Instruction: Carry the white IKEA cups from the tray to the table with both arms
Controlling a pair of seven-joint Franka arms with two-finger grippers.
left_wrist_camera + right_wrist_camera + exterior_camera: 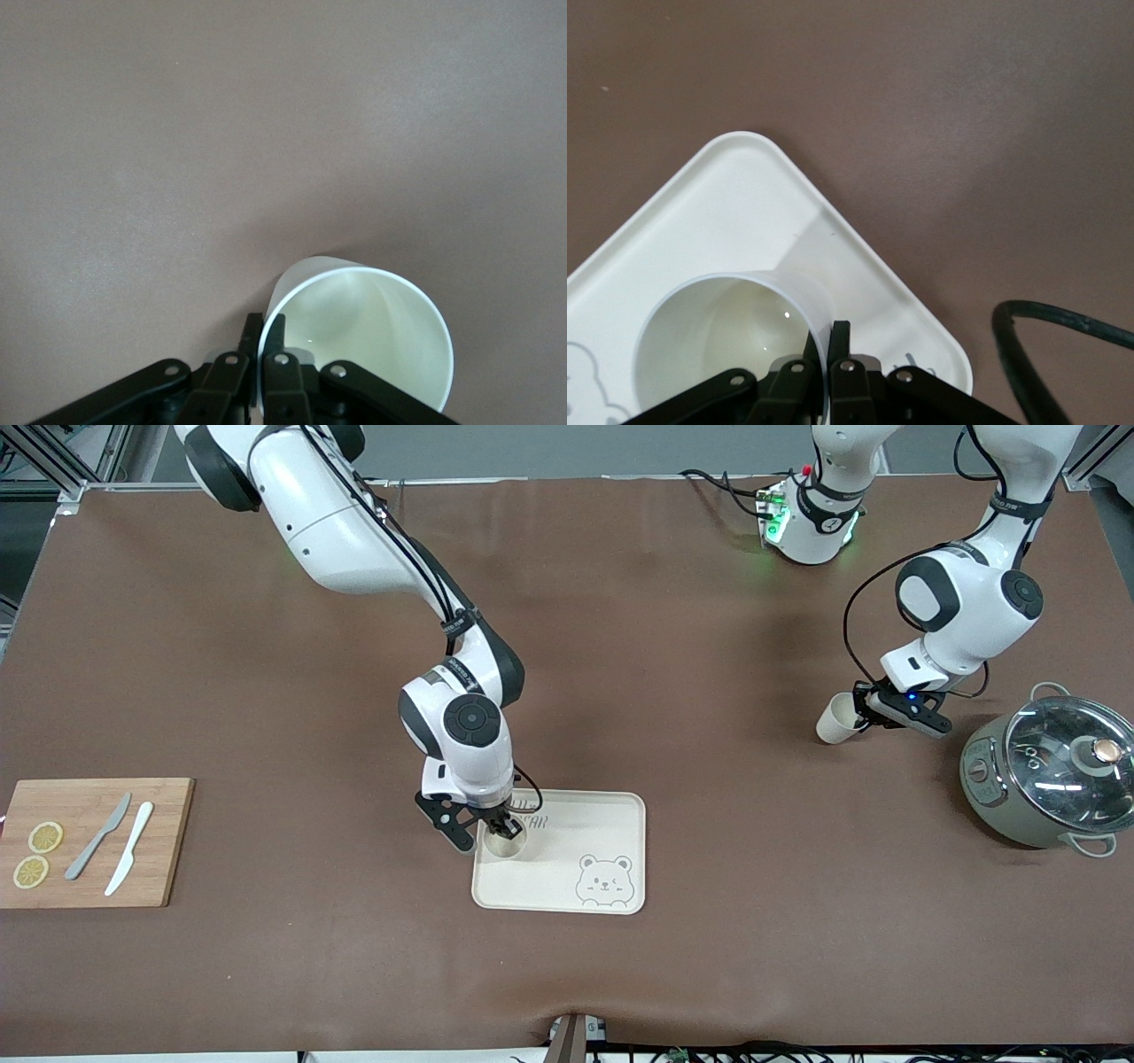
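Observation:
One white IKEA cup [501,844] [718,345] sits upright in the bear tray [611,824] [744,195], in the corner toward the right arm's end of the table. My right gripper [505,829] [830,341] is shut on its rim, one finger inside and one outside. The other white cup [835,718] [372,328] hangs tilted over bare brown table beside the pot. My left gripper [864,712] [263,336] is shut on that cup's rim in the same way.
A grey pot with a glass lid [1050,771] stands at the left arm's end of the table. A wooden cutting board [168,841] with two lemon slices and two knives lies at the right arm's end. A black cable [1063,323] hangs by the right wrist.

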